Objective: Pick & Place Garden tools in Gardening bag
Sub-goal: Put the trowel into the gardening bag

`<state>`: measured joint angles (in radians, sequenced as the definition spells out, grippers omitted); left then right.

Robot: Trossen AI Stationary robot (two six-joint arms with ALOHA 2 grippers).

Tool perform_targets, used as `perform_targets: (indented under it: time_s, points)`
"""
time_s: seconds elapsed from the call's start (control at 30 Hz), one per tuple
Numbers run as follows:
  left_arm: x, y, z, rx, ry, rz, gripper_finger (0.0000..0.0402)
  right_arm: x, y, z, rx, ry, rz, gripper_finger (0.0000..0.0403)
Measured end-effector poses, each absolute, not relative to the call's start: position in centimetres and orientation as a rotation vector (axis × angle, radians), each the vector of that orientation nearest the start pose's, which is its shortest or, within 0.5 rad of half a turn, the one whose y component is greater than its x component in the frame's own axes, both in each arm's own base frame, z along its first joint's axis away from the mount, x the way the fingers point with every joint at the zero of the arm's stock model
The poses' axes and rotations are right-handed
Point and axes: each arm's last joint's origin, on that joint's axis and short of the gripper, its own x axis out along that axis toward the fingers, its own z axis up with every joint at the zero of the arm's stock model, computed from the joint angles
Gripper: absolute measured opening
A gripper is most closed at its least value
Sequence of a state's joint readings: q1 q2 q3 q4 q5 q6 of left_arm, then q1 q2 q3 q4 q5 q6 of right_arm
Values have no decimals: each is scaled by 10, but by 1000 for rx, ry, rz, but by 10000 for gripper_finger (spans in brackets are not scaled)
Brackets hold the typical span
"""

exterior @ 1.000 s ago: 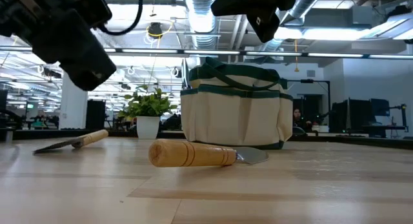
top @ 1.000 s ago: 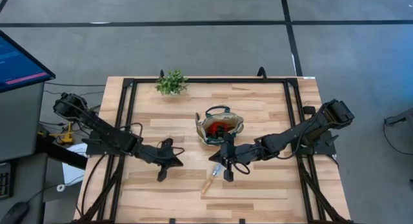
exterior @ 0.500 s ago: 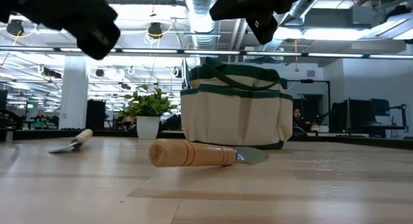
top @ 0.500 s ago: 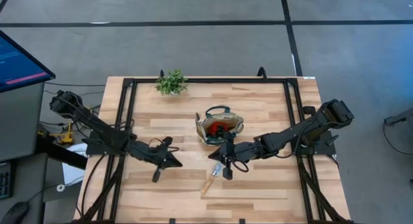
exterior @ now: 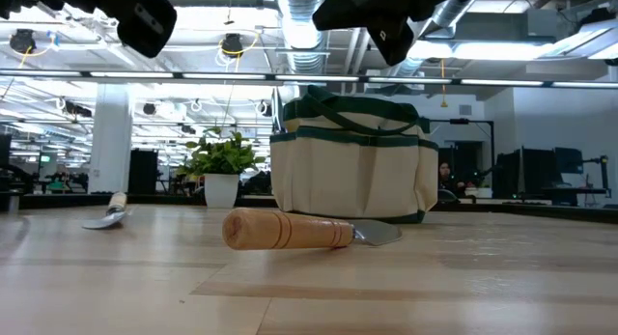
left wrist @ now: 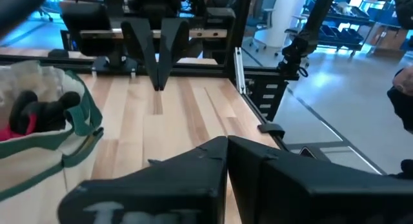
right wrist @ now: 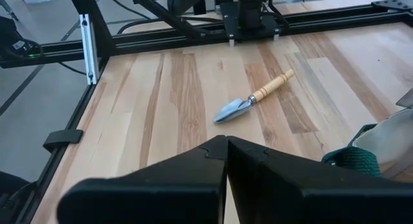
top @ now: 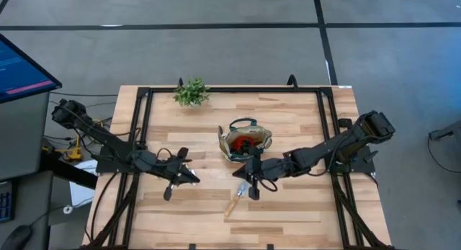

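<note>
From above, a wooden table (top: pixel 288 207) holds a round beige bag (top: pixel 245 140) near its middle, with a red-and-black tool (top: pixel 246 143) inside. A potted plant (top: pixel 191 92) stands at the far edge. The left gripper (top: pixel 189 176), fingers pressed together and empty, hovers left of the bag. The right gripper (top: pixel 245 179), also closed and empty, sits just in front of the bag. A wooden-handled trowel (top: pixel 234 202) lies just beside the right gripper.

At table level, that trowel (exterior: pixel 290 230) lies before the bag (exterior: pixel 350 161).

The right wrist camera shows a second trowel (right wrist: pixel 253 98) lying on the boards, apart from the bag.
</note>
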<state>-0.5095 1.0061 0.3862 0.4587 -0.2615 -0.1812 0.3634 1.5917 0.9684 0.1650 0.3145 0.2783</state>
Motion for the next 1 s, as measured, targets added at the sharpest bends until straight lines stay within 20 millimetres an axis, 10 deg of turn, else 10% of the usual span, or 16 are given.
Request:
perform_targets:
  time_s: [1.0]
  points:
    - [180, -92, 199, -50, 362, -212, 2, 328, 115, 236, 211, 382, -15, 0]
